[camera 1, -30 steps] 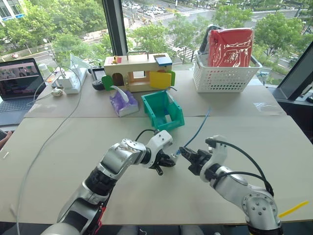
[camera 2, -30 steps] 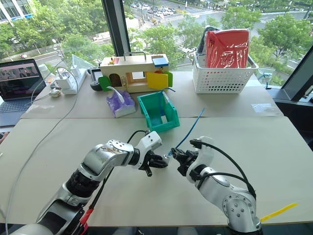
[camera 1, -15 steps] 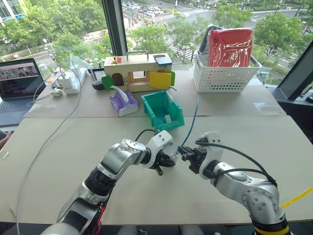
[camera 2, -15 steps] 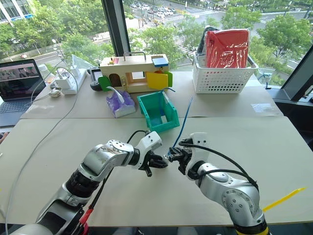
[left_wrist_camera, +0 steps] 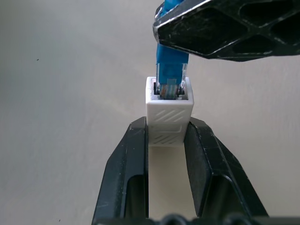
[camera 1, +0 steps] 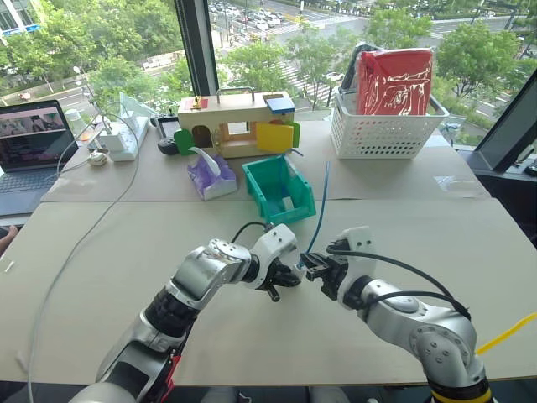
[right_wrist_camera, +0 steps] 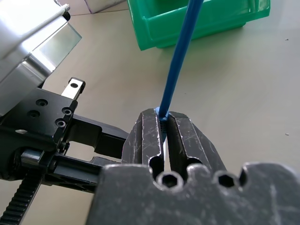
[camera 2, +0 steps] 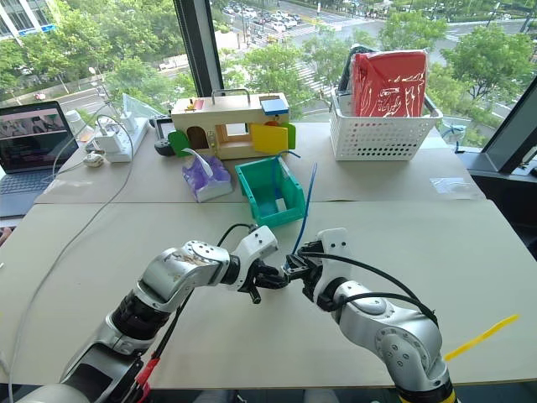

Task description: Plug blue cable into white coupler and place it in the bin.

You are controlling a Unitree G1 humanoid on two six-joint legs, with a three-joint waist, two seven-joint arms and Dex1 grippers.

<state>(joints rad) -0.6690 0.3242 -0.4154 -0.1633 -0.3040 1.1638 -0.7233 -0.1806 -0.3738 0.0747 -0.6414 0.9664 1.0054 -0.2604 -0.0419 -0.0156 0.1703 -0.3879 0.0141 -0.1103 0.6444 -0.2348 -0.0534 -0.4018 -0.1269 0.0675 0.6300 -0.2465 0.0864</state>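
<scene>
Left gripper (left_wrist_camera: 166,140): its 2 black fingers pinch the white coupler (left_wrist_camera: 168,112) by its sides, the socket end facing away from the wrist, above the beige table (camera 1: 126,252).
Right gripper (right_wrist_camera: 161,123): pressed together on the blue cable (right_wrist_camera: 180,56) just behind its plug, tip to tip with the left gripper at mid-table.
Plug and socket: the cable's clear plug sits in the coupler's dark opening; the left wrist view shows its end inside the rim, the right gripper's black finger (left_wrist_camera: 225,28) clamped just past it. How deep it sits cannot be told.
Cable run: from the right gripper the blue cord rises free of the table and leans away toward the bin (camera 1: 281,189), its loose end in the air near the bin's right wall.
Bin: teal-green, well beyond both grippers, sloped cut-away front toward the robot.
Beyond the bin: a purple tissue pack (camera 1: 210,175) just left of it, a wooden toy house (camera 1: 235,122) behind, a white basket (camera 1: 386,126) holding a red bag further right.
Far left of the left gripper: a laptop (camera 1: 33,151), a white power strip (camera 1: 122,138) and a long grey-white wire (camera 1: 75,243) trailing across the table.
</scene>
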